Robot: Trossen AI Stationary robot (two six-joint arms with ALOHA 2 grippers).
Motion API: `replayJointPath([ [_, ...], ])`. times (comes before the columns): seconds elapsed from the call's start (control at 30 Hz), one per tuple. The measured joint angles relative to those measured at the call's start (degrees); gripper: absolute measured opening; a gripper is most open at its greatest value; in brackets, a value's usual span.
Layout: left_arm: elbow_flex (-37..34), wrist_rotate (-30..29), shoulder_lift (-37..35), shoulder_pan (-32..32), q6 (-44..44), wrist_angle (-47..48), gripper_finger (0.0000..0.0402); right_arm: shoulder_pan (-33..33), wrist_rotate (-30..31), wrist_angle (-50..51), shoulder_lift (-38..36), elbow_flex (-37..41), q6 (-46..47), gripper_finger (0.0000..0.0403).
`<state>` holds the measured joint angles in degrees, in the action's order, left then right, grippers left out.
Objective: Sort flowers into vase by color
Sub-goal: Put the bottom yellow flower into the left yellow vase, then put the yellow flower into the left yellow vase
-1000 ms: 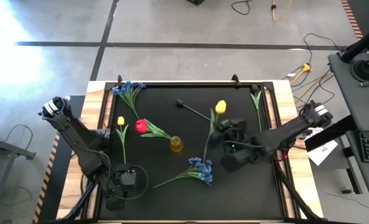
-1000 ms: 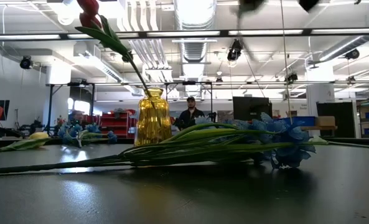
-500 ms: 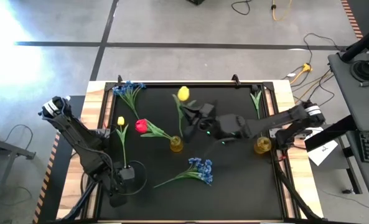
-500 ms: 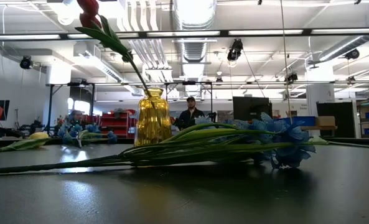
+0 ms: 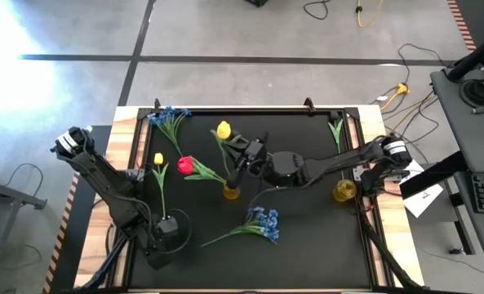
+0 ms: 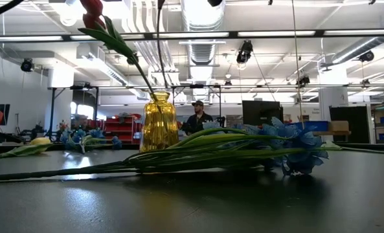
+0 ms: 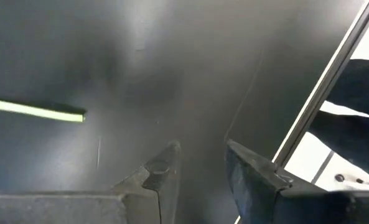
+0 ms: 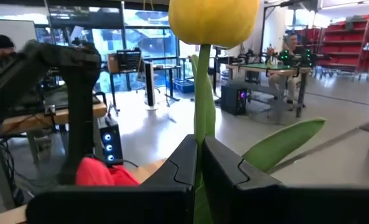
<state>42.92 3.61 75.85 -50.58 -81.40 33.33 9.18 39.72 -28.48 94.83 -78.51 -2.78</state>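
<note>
Right jaws (image 5: 243, 155) clamped on yellow artificial tulip's green stem (image 8: 202, 112).
Bloom stood above jaws; left jaws (image 7: 200, 171) apart, low over bench (image 5: 307, 245).

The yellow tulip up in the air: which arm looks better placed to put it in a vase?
The right: its gripper already clamps the yellow tulip by the stem above the amber glass vase. The left gripper waits at the near edge.

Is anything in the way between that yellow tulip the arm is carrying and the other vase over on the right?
Nothing visible. The right gripper holds the yellow tulip above the vase with the red tulip; the mat toward the empty vase is bare but for a dark flower lying flat.
</note>
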Motion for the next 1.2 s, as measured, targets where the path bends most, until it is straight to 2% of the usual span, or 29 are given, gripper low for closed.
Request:
replayJointPath([
  [0.13,0.4,0.0,0.0,0.0,-1.2,1.6,0.0113,-0.9,-2.6,-2.7,0.0,1.7,1.6,0.0012],
  [0.43,0.4,0.4,-1.8,0.3,-8.2,9.7,0.0123,-1.3,-2.9,-7.0,0.2,6.7,3.1,0.0012],
  [0.6,0.5,-0.8,-6.1,2.8,-11.1,14.8,0.0157,-1.3,-4.3,-7.9,0.5,8.6,3.8,0.0012],
  [0.83,0.3,-9.5,-13.7,4.8,-18.3,24.2,0.0217,-1.3,-5.8,-2.4,0.9,9.2,8.0,0.0015],
  [0.97,-1.5,-14.7,-17.1,4.8,-25.2,27.3,0.0232,-1.3,-7.0,2.3,0.9,8.5,10.0,0.0047],
  [1.13,-7.6,-21.4,-19.8,5.5,-33.4,27.7,0.0233,-1.2,-8.9,14.0,-0.5,5.4,14.7,0.0125],
  [1.2,-8.7,-25.1,-19.5,7.7,-36.5,26.4,0.0230,-0.9,-9.7,20.0,-1.2,3.4,16.9,0.0155],
])
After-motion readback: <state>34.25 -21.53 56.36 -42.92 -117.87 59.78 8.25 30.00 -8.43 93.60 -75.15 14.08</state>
